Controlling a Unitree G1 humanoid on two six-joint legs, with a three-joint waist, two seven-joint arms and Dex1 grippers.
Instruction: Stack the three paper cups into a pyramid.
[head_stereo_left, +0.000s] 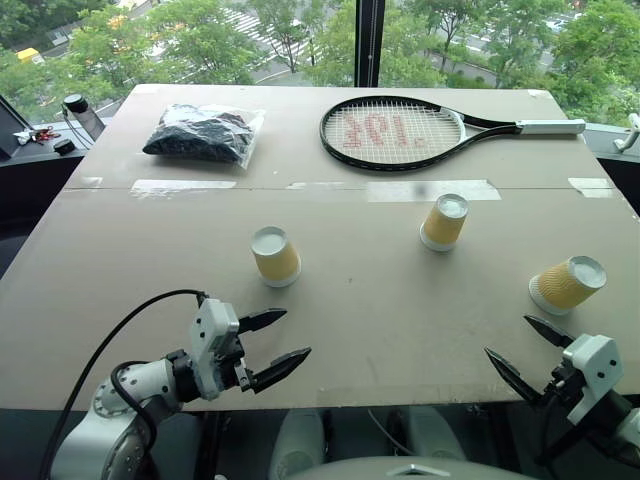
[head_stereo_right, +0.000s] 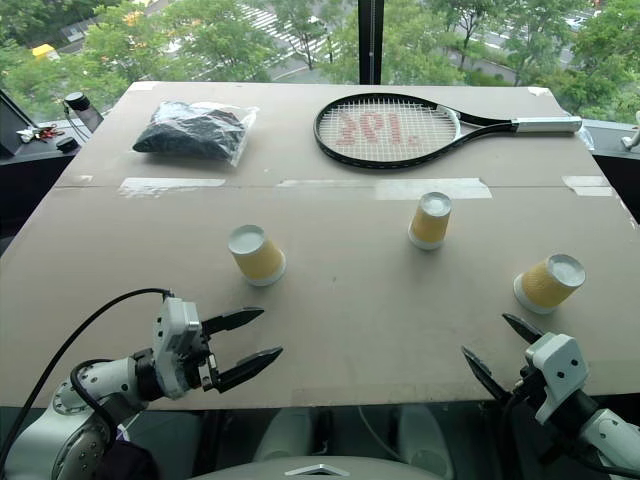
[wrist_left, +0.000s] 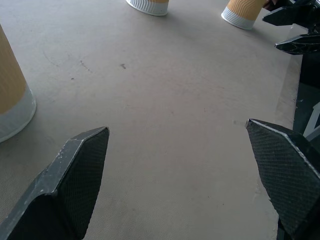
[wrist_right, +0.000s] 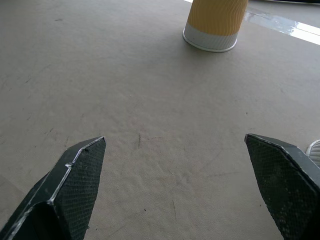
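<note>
**Three cups apart, both grippers empty**

Three small tapered yellow ribbed paper cups stand upside down on the brown tabletop (head_stereo_left: 400, 320), well apart: the left cup (head_stereo_left: 275, 255) mid-table, the middle cup (head_stereo_left: 444, 221) nearer the far edge, the right cup (head_stereo_left: 567, 284) near the right edge. No pyramid yet. The left gripper (head_stereo_left: 272, 345) and right gripper (head_stereo_left: 525, 350) hang at the near edge, fingers spread wide, holding nothing.

Risks, as I judge them: light cups may tip or skid if a finger nudges one, crush if squeezed hard, and the right cup could be pushed off its edge.

Also counted: one black tennis racket (head_stereo_left: 395, 132), one clear plastic bag of dark contents (head_stereo_left: 203, 133), both by the far edge.
</note>
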